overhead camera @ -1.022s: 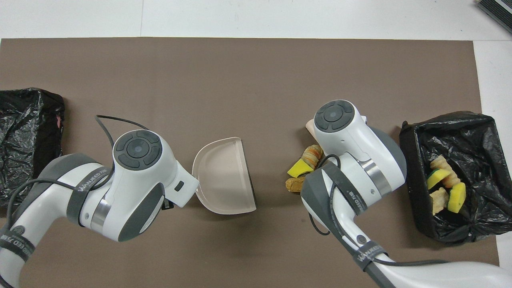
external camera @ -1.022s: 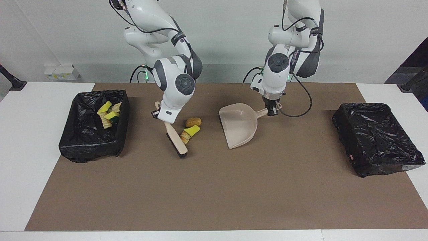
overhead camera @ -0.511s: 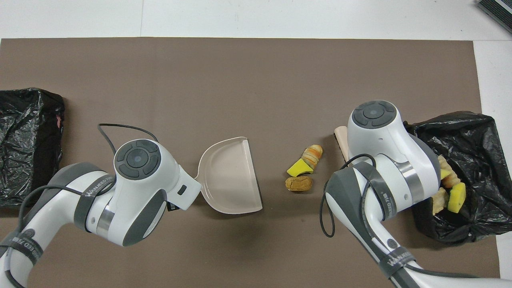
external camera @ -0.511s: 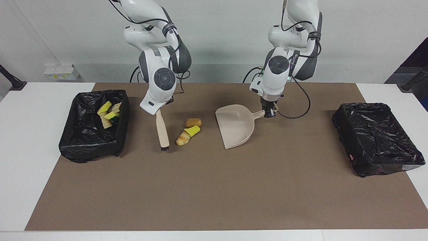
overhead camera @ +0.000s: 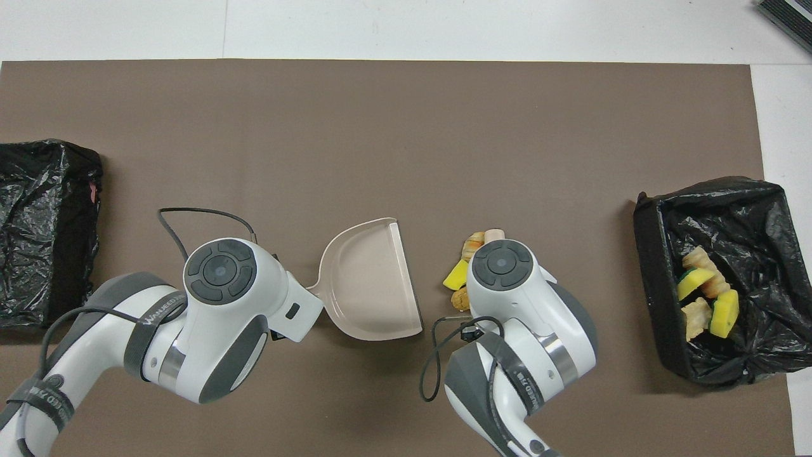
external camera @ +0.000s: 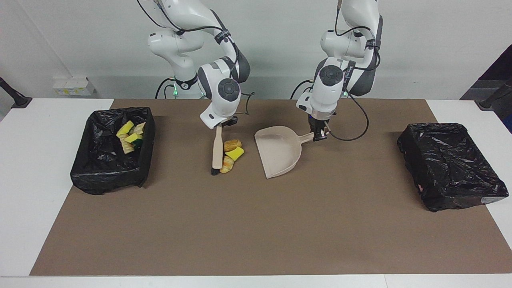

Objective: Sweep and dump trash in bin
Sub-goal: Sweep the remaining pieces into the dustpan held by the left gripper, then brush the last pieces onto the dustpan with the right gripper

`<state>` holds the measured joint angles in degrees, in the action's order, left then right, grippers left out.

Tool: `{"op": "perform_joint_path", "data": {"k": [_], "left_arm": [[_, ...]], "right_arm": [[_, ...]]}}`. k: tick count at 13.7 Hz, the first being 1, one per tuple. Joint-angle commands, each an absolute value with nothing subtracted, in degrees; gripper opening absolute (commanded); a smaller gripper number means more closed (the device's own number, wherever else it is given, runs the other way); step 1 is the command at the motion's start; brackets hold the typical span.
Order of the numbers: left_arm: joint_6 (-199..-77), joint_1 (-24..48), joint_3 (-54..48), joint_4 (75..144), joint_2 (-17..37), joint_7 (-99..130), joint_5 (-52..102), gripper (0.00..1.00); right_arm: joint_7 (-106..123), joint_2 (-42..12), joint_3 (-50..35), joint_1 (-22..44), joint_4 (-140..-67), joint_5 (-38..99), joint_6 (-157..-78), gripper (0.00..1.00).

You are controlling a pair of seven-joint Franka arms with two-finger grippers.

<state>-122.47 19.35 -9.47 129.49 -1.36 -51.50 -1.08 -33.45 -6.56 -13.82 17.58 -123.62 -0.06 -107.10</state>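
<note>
Three pieces of trash lie on the brown mat: a bread piece (external camera: 232,145), a yellow sponge wedge (external camera: 236,153) and a striped pastry (external camera: 227,164). They bunch together (overhead camera: 455,279) between the brush and the dustpan. My right gripper (external camera: 221,124) is shut on the handle of a beige brush (external camera: 217,150), whose bristles rest on the mat against the pieces. My left gripper (external camera: 319,135) is shut on the handle of the beige dustpan (external camera: 280,154), whose mouth (overhead camera: 406,273) faces the trash. The bin (external camera: 108,182) at the right arm's end holds several more pieces (overhead camera: 704,285). From overhead, both grippers are hidden under their wrists.
A second black-lined bin (external camera: 452,188) stands at the left arm's end of the table (overhead camera: 38,254). The brown mat (external camera: 256,224) stretches wide on the side farther from the robots. White table shows at both ends.
The right arm swung the brush out toward the bin, then back against the three pieces, pushing them closer to the dustpan. The dustpan shifted a little toward the trash.
</note>
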Motion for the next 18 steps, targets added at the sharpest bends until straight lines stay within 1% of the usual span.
{"op": "perform_joint_path", "data": {"k": [1, 4, 8, 11, 14, 15, 17, 18], "left_arm": [[-123.8, 20.5, -8.8, 132.0, -3.6, -50.5, -0.6, 0.00], [-123.7, 20.4, -8.7, 131.9, -3.6, -50.5, -0.6, 0.00], [-123.6, 20.4, -8.7, 131.9, -3.6, -50.5, -0.6, 0.00], [-123.7, 20.3, -8.7, 131.8, -3.6, -50.5, -0.6, 0.00], [-123.6, 20.3, -8.7, 131.8, -3.6, -50.3, 0.5, 0.00], [-123.6, 20.2, -8.7, 131.8, -3.6, -50.1, 0.6, 0.00], [-123.6, 20.3, -8.7, 131.8, -3.6, -48.8, 0.6, 0.00], [-123.6, 20.3, -8.7, 131.8, -3.6, -48.8, 0.6, 0.00]], "right_arm": [[-37.8, -9.3, -13.7, 22.4, -117.1, 4.5, -106.9, 0.00], [-42.6, -10.5, -13.7, 28.4, -112.2, 5.3, -107.9, 0.00], [-43.9, -11.1, -13.7, 30.6, -110.5, 5.8, -111.6, 0.00], [-42.6, -10.0, -13.1, 29.0, -111.5, 4.5, -108.1, 0.00], [-40.4, -9.1, -13.1, 24.1, -111.5, 1.9, -105.0, 0.00], [-40.3, -8.9, -13.1, 23.4, -111.6, 0.9, -104.1, 0.00], [-40.1, -8.6, -13.1, 22.7, -112.8, -1.0, -104.1, 0.00], [-37.6, -8.0, -13.1, 20.5, -114.7, -1.1, -105.0, 0.00]]}}
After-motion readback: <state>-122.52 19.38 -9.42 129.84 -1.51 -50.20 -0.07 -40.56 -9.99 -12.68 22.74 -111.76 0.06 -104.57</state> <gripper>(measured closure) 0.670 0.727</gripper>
